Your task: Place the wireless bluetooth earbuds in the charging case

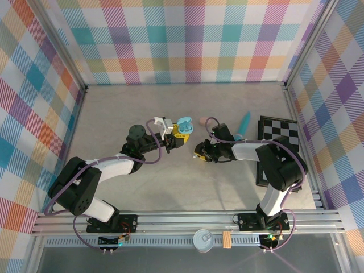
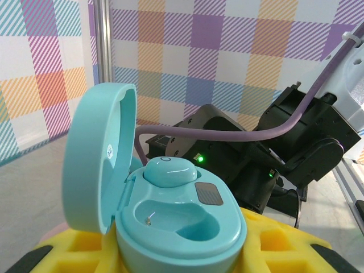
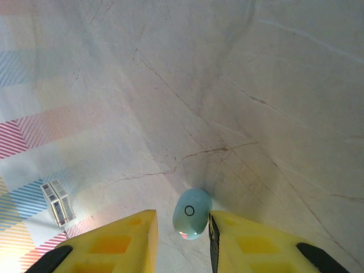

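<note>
**A:** Where's the loose earbud [image 3: 192,213] against the right pincer [image 3: 183,242]?

**B:** Right between its yellow pads [image 3: 114,244], up at their tips. It touches one pad, with a sliver of gap to the other.

**A:** And the other bud?

**B:** The seated earbud [image 2: 169,169] sits in the far slot of the charging case [image 2: 176,233]. The lid is up and the near slot is bare.

**A:** Surroundings?

**B:** A pale, faintly veined tabletop [image 3: 239,85], plaid walls [image 1: 187,40] on three sides, and a checkerboard [image 1: 278,129] off to the right.

**A:** And the pincers themselves?

**B:** The left pincer [image 1: 180,135] is clamped on the base of the charging case. The right pincer's jaws stand narrowly apart around the loose earbud. I cannot tell whether they actually grip it.
</note>
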Controlling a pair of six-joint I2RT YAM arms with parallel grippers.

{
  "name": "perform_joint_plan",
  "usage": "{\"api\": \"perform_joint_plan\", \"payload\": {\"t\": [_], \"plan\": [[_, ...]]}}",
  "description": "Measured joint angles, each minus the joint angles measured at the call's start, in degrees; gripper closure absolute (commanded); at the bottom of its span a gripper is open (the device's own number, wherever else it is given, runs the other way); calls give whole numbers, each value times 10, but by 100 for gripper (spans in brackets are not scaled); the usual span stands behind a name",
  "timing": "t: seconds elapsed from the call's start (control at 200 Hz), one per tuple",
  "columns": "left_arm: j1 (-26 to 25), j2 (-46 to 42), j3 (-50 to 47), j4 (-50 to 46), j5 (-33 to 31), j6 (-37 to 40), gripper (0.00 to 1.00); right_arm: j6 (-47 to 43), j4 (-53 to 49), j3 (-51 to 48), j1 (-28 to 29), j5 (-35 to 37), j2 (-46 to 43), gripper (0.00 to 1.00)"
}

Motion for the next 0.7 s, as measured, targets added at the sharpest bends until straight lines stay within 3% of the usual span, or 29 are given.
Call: {"api": "perform_joint_plan", "payload": {"t": [0.335, 0.7], "plan": [[0, 0, -4, 0, 0, 0, 66, 0, -44, 30, 0, -2, 22, 71], [0, 0, -4, 0, 0, 0, 65, 2, -54, 33, 0, 1, 24, 80]]}}
